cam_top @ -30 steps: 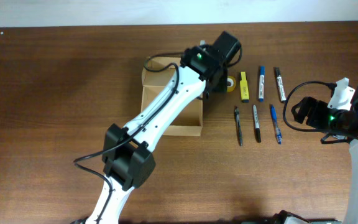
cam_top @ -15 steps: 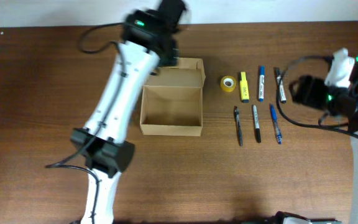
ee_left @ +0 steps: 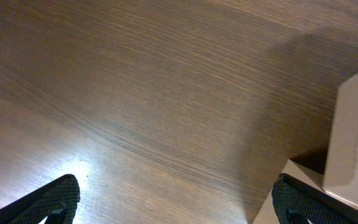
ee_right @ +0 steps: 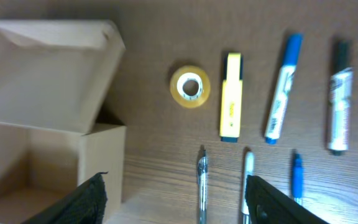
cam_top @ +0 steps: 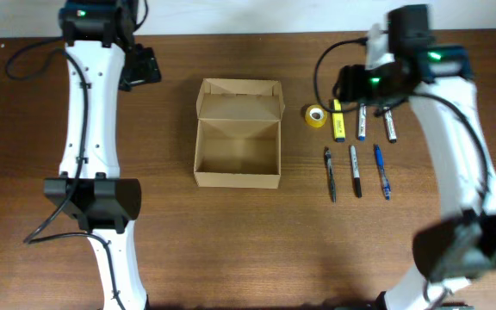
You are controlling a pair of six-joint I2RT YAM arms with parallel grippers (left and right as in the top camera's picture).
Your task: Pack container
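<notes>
left gripper (ee_left: 176,202) swung off container (cam_top: 238,138) | right gripper (ee_right: 176,202) fingertips cropped, jaws apart

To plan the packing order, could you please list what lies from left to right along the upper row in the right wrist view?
container → tape roll → yellow highlighter → blue marker → black marker

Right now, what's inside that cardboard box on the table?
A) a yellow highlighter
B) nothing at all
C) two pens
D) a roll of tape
B: the container stands open with only its bare cardboard floor showing, while the roll of tape and the yellow highlighter lie outside it on the table.
</notes>
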